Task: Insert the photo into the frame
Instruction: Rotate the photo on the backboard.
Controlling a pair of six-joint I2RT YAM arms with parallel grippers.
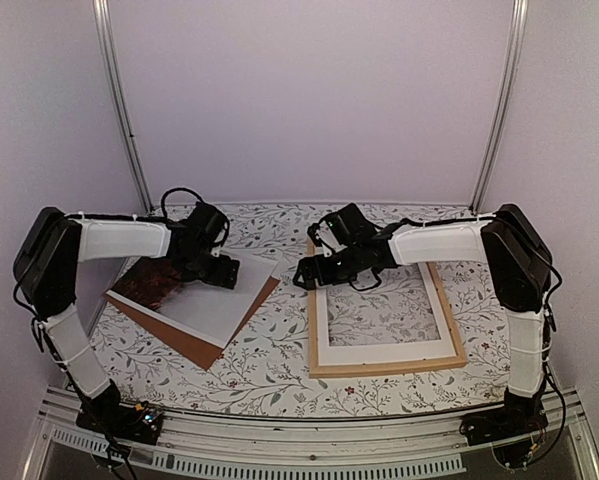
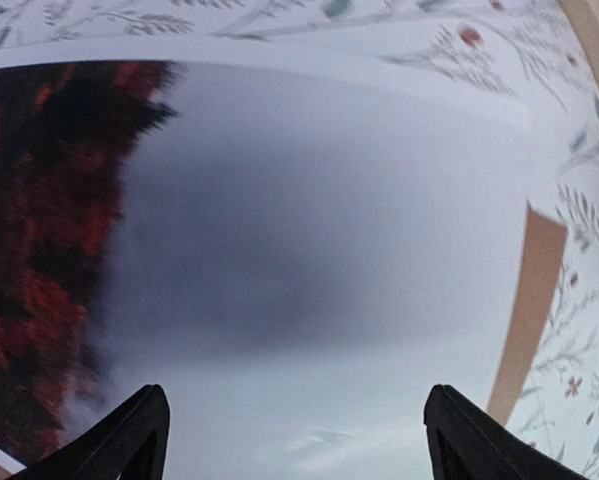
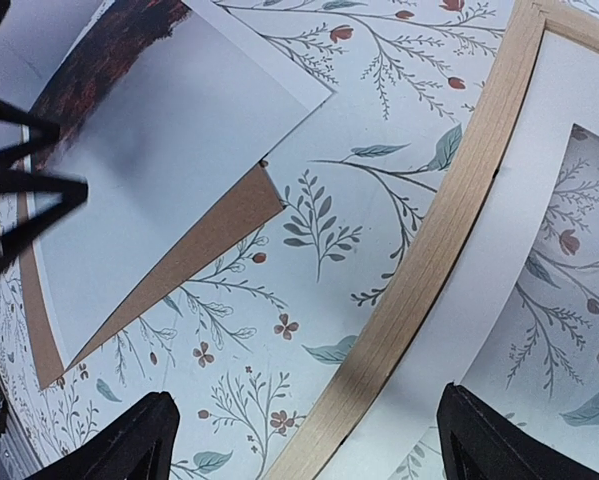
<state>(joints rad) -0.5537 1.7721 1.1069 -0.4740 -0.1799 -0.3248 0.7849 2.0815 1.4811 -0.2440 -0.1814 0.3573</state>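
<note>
The photo (image 1: 214, 305) lies flat at the left on a brown backing board (image 1: 194, 345), its dark reddish band (image 1: 149, 282) toward the far left. My left gripper (image 1: 219, 272) hovers low over the photo (image 2: 309, 250), open, fingertips (image 2: 139, 435) apart with nothing between them. The light wood frame (image 1: 389, 367) lies flat at the right with a white mat (image 1: 379, 351) inside it. My right gripper (image 1: 304, 275) is open above the frame's left rail (image 3: 429, 260), its jaws straddling the rail without touching it. The right wrist view also shows the photo (image 3: 179, 150).
The table wears a floral-patterned cloth (image 1: 279, 370). The backing board (image 3: 179, 262) sticks out beyond the photo toward the frame, with a strip of cloth between them. Metal posts (image 1: 119, 100) and white walls close the back and sides.
</note>
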